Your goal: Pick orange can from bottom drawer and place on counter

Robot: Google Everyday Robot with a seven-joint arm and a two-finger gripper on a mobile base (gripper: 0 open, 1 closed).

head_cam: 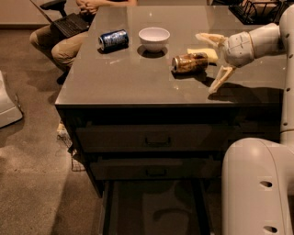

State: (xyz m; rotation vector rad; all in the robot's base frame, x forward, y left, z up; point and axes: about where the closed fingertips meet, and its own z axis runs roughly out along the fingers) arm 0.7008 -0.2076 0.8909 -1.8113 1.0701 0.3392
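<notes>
The orange can lies on its side on the counter, right of the middle, just right of the white bowl. My gripper is open just to the can's right, its pale fingers spread wide and clear of the can. The bottom drawer is pulled out below the two handled drawers and shows a dark tray with nothing in it.
A white bowl and a blue can lying on its side sit at the counter's far left. A wire basket is at the far right corner. A seated person with a laptop is behind the counter. My base stands at front right.
</notes>
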